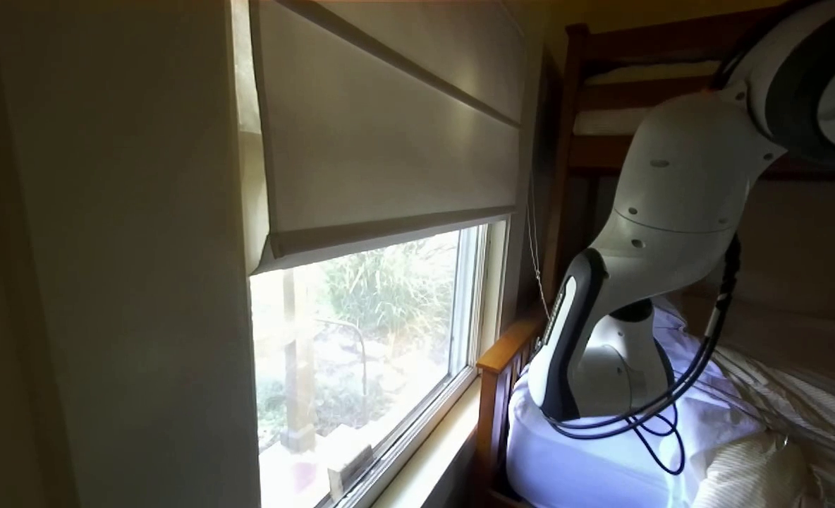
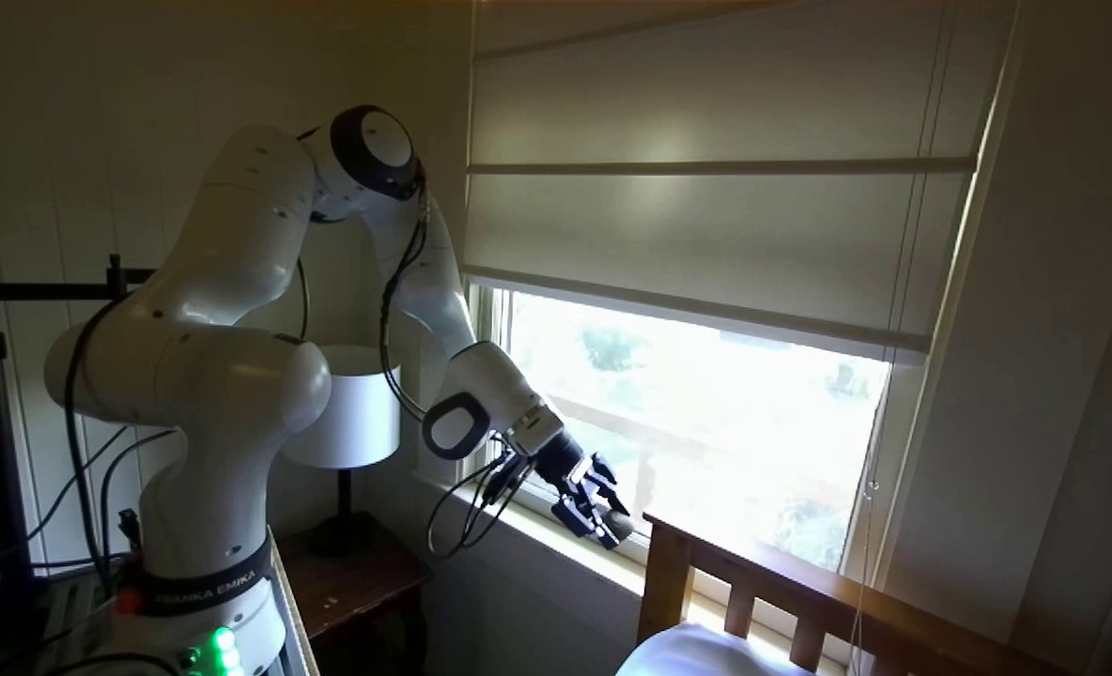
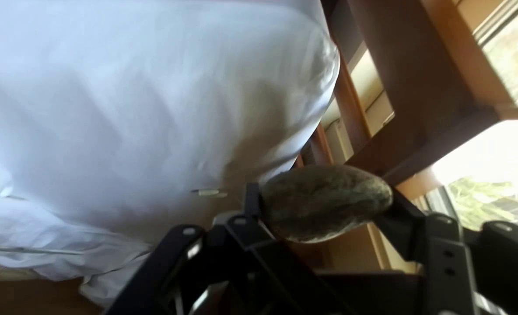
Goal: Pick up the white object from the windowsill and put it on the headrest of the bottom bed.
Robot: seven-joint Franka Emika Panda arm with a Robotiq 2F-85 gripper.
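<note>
The white object is a rounded, stone-like piece, grey-brown in shadow. My gripper is shut on it, one black finger at each end in the wrist view. The object also shows as a dark lump in an exterior view, in the air near the near-left post of the headrest. The headrest is also in the wrist view, beyond the object and to the right. The bottom bed fills the wrist view's upper left. The windowsill runs behind the gripper. The arm hides the fingers in an exterior view.
The roller blind hangs over the upper window, with a cord near the headrest. Upper bunk rails stand above the bed. A lamp on a dark side table is beside the arm. Loose cables hang under the wrist.
</note>
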